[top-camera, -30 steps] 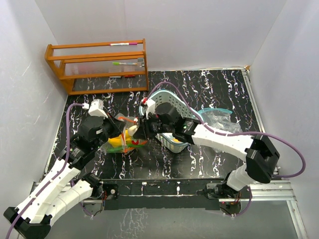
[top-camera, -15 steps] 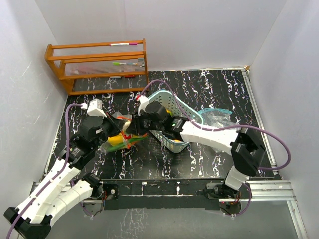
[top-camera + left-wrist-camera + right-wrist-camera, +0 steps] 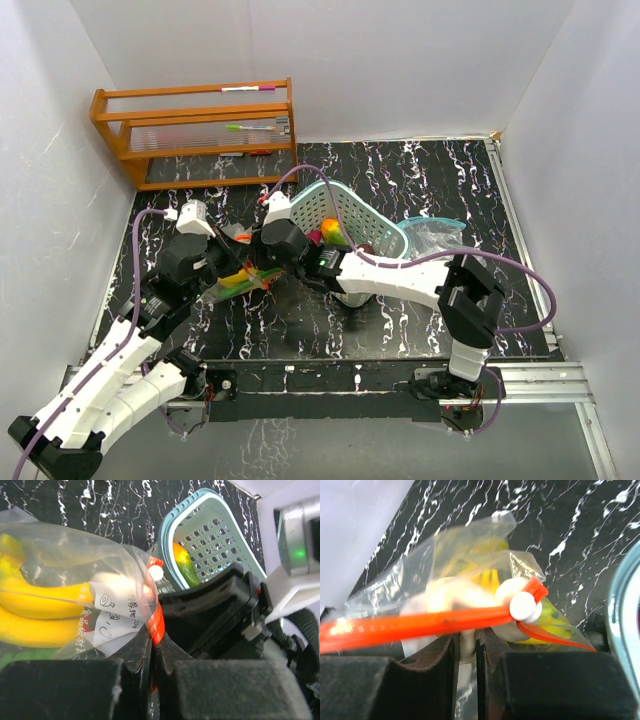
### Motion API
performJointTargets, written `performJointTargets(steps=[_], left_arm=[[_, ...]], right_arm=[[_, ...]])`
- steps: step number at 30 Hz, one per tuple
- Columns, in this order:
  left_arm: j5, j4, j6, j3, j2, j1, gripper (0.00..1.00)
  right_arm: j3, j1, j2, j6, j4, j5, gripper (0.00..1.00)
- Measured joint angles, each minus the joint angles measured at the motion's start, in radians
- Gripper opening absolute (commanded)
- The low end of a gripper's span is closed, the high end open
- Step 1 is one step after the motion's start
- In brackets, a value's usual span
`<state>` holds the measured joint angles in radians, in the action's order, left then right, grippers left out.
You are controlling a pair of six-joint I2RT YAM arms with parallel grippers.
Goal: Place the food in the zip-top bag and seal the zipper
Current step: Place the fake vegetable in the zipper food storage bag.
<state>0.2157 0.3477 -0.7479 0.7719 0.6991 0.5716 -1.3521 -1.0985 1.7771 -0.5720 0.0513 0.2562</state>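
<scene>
Pinching the orange zipper strip (image 3: 420, 622) of the zip-top bag (image 3: 65, 555) at one spot, I have my left gripper (image 3: 152, 647) clamped fully closed on the bag's mouth edge. My right gripper (image 3: 466, 642) has its jaws drawn almost together on a whitish piece of food at the bag's mouth. The bag lies just left of the teal basket (image 3: 372, 215), close to its rim, with the yellow bananas (image 3: 35, 607) and something green inside the film. A mango (image 3: 330, 232) sits inside the basket, so I judge the food is not all bagged, and sealing now would shut it out. To do this step well, I think my left should act as a fixed anchor while my right puts the whitish food into the bag and lets go of it. The pressure should be light enough that the film does not bunch between the jaws or drag the whole bag toward the basket.
</scene>
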Motion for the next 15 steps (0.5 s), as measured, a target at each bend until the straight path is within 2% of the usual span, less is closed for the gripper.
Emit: performJointTargets(steps=[5,7,10,15], left_arm=[[-0.042,0.004,-0.007,-0.001,0.000,0.011,0.00],[-0.039,0.006,-0.008,-0.001,-0.005,0.010,0.00],[-0.030,0.014,-0.006,-0.001,-0.015,0.010,0.00],[-0.005,0.047,0.014,0.019,-0.025,0.010,0.00]], right_arm=[[0.001,0.000,-0.002,-0.002,-0.034,0.061,0.52],[0.004,0.004,-0.004,0.013,-0.026,0.055,0.66],[0.004,0.023,-0.015,0.041,0.001,0.024,0.82],[0.042,0.029,-0.103,0.074,0.041,-0.024,0.83]])
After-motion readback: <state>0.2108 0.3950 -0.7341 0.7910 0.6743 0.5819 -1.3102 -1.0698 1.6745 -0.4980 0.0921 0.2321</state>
